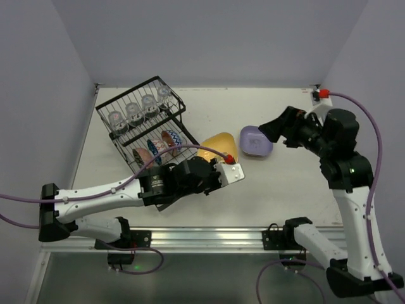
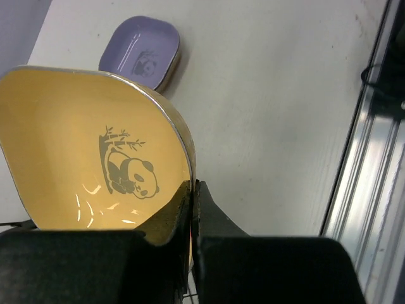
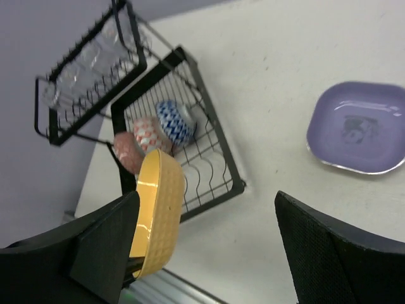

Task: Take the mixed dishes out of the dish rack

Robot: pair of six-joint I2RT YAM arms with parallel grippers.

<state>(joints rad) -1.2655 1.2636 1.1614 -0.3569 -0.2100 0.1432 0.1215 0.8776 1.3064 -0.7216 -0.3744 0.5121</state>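
Observation:
My left gripper (image 1: 218,166) (image 2: 193,187) is shut on the rim of the yellow plate (image 1: 216,147) (image 2: 82,145), which is held tilted in the air just right of the dish rack (image 1: 145,123); the plate has a panda picture on it. The purple plate (image 1: 255,140) (image 3: 361,126) lies flat on the table. My right gripper (image 1: 272,130) (image 3: 205,209) hangs open above the table by the purple plate, with nothing between its fingers. In the rack stand several clear glass cups (image 1: 139,109) and three patterned bowls (image 1: 158,149) (image 3: 158,130). The yellow plate (image 3: 161,209) also shows edge-on in the right wrist view.
The rack (image 3: 209,171) sits at the back left, near the left wall. A metal rail (image 1: 209,237) runs along the near table edge. A purple cable (image 1: 183,149) arcs over the rack to the left wrist.

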